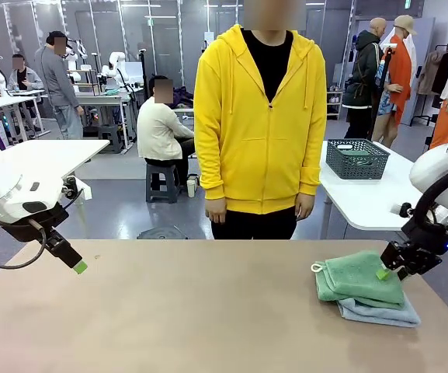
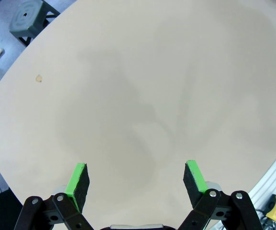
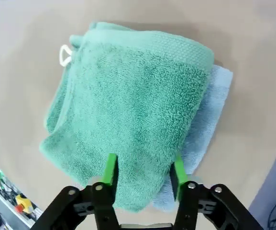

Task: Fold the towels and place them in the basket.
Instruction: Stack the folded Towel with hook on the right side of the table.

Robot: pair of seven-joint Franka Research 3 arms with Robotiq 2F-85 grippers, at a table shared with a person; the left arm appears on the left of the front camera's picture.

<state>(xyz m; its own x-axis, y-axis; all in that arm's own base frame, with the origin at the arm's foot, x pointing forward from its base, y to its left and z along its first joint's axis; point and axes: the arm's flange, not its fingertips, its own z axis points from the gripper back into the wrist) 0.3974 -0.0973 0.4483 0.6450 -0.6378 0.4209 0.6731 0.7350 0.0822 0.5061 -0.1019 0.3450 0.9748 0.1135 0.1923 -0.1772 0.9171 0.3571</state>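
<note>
The folded green towel lies on top of the pale blue-grey towel near the table's right end, on the person's side; the blue one's edge shows beneath the green along the near and right sides. A white loop tag sticks out at the stack's left corner. The right gripper sits at the stack's right edge — in the right wrist view its fingers are partly closed, hovering over the stack. Left of the stack the tabletop runs bare to the left gripper, which hangs over the far left end with jaws spread wide, holding nothing. The basket stands well beyond the stack on a separate white table, behind and beside the person in the yellow hoodie.
</note>
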